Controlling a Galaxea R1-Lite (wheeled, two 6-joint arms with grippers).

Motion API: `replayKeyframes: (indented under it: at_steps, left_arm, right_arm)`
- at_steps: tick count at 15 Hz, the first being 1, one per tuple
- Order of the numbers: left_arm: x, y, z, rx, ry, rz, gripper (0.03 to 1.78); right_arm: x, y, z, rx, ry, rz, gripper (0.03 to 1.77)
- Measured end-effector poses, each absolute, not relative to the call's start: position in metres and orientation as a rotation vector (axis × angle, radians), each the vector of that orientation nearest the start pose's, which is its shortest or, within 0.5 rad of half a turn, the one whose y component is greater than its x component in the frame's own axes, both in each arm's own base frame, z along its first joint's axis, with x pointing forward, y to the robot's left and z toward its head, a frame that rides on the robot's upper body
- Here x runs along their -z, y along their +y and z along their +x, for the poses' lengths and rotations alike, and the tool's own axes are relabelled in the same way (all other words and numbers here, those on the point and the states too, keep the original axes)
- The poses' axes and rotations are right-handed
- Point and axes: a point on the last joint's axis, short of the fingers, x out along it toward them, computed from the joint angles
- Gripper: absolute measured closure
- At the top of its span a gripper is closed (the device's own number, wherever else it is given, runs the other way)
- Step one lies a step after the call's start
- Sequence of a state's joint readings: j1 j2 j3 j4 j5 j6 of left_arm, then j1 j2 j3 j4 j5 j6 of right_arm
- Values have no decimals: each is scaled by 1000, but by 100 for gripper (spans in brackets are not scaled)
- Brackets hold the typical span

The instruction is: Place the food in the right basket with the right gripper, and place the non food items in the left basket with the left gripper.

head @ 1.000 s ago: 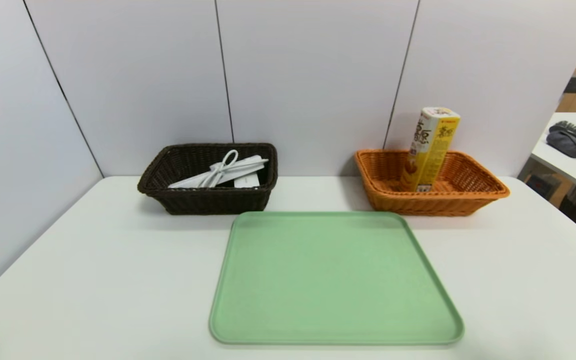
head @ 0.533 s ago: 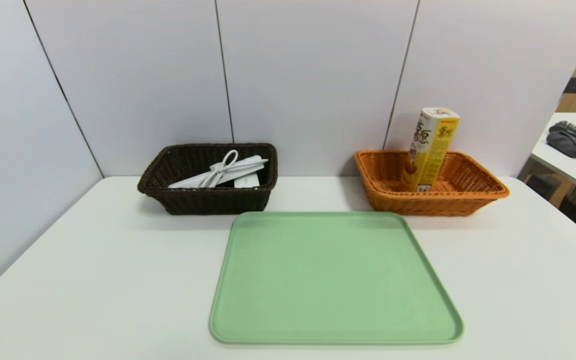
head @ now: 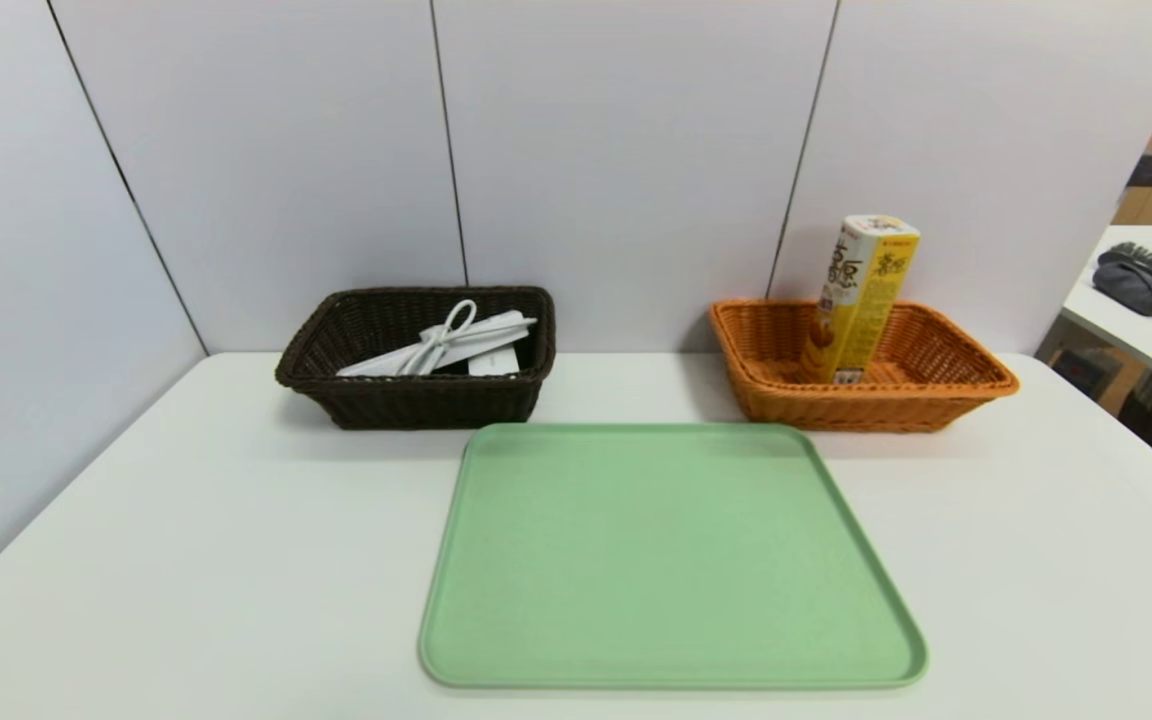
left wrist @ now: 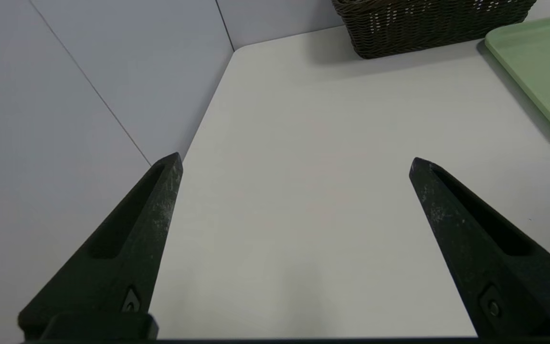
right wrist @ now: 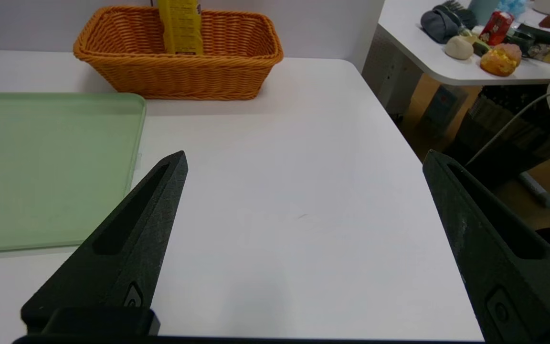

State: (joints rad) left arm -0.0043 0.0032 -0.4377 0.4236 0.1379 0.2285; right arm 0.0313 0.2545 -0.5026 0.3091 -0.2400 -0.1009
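Showing rough, matt woven wicker on the dark brown basket (head: 426, 405) and the orange basket (head: 856, 412). Looking smooth and plastic (low sheen) on the green tray (head: 671, 555). Presenting smooth printed faces on the carton (head: 861, 300).

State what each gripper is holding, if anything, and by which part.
Nothing is held: the left gripper and right gripper are both open and empty over the table.

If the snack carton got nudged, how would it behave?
The snack carton would probably tip rather than slide, standing tall and slim. Its flat sides suggest little rolling. The orange basket's walls would likely catch only its lower part.
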Motion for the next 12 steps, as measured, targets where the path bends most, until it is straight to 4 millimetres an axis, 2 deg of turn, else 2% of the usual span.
replayKeyframes:
  at_steps: [3, 7, 9, 12]
  left_arm:
    - [-143, 4, -70, -140, 3, 231, 12]
    - [-131, 4, -61, -137, 29, 220, 12]
    - [-123, 3, -54, -137, 18, 190, 12]
    - [-102, 3, -35, -138, -28, 132, 12]
  right_arm:
    - [-168, -5, -46, 189, 43, -116, 10]
    - [-148, -2, -57, 62, -71, -147, 10]
    - [-138, 0, -51, -8, -132, -157, 10]
    - [-112, 1, -33, -41, -194, -161, 10]
